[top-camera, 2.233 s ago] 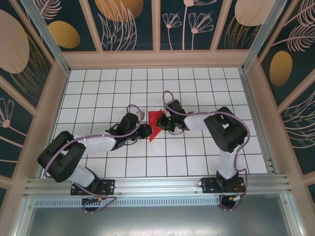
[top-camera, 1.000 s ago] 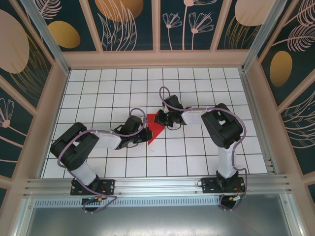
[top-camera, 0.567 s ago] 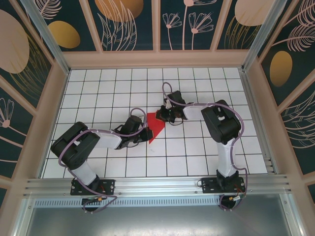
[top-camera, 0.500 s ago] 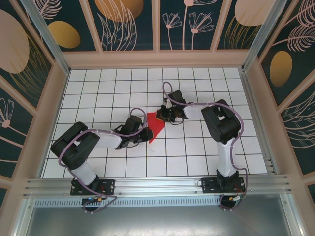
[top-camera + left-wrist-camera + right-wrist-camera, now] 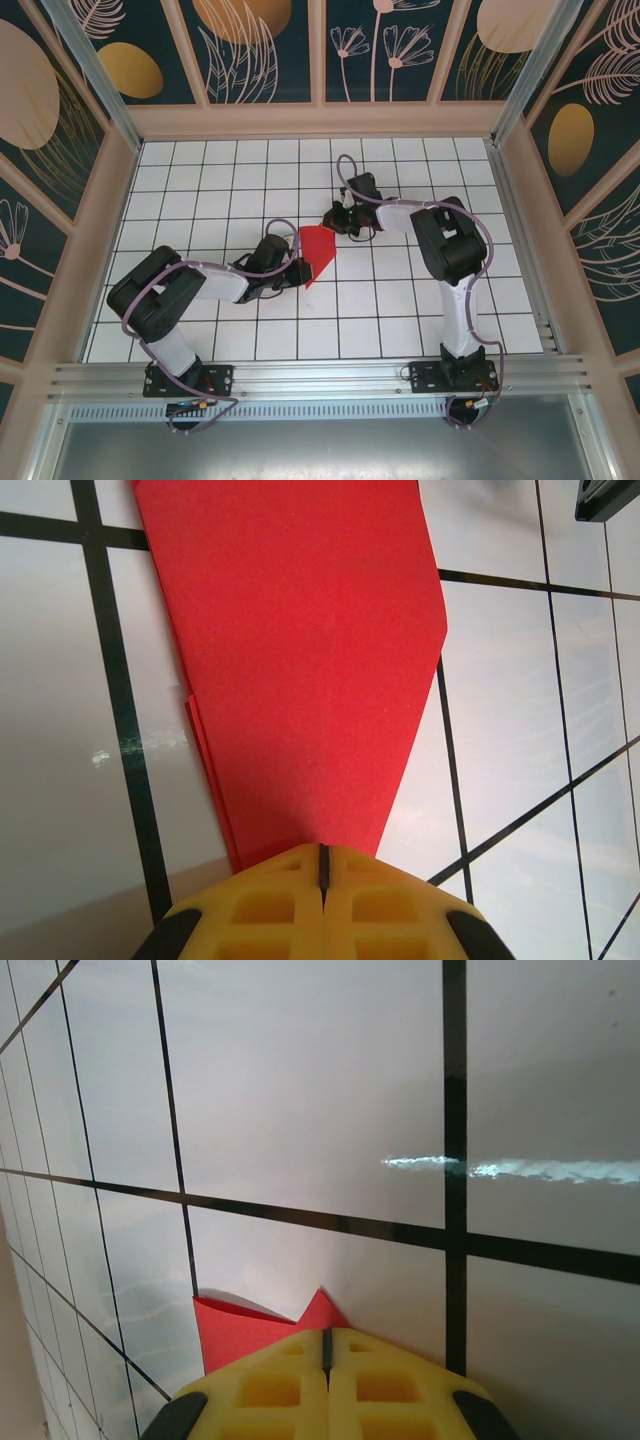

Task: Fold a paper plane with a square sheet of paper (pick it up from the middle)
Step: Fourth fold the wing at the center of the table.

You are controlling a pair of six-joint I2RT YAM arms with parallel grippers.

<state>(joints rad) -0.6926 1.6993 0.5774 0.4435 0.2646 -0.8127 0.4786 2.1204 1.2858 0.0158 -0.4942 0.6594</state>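
Note:
The square sheet of paper is a creased red shape that narrows toward the near end and lies flat on the white grid table near its middle. My left gripper is shut, its yellow fingertips resting on the paper's narrow near end. In the left wrist view the paper spreads away from the left gripper, with a second layer edge showing on the left. My right gripper is shut at the paper's far right corner. In the right wrist view, red paper corners peek out from under the right gripper.
The white table has a black grid and is bounded by wooden frame walls at the back and sides. An aluminium rail with both arm bases runs along the near edge. A dark part shows at the left wrist view's top right.
The right gripper has slid toward the far right along the paper's far edge and now stands at its corner. The paper looks flatter. The left gripper has stayed on the near end.

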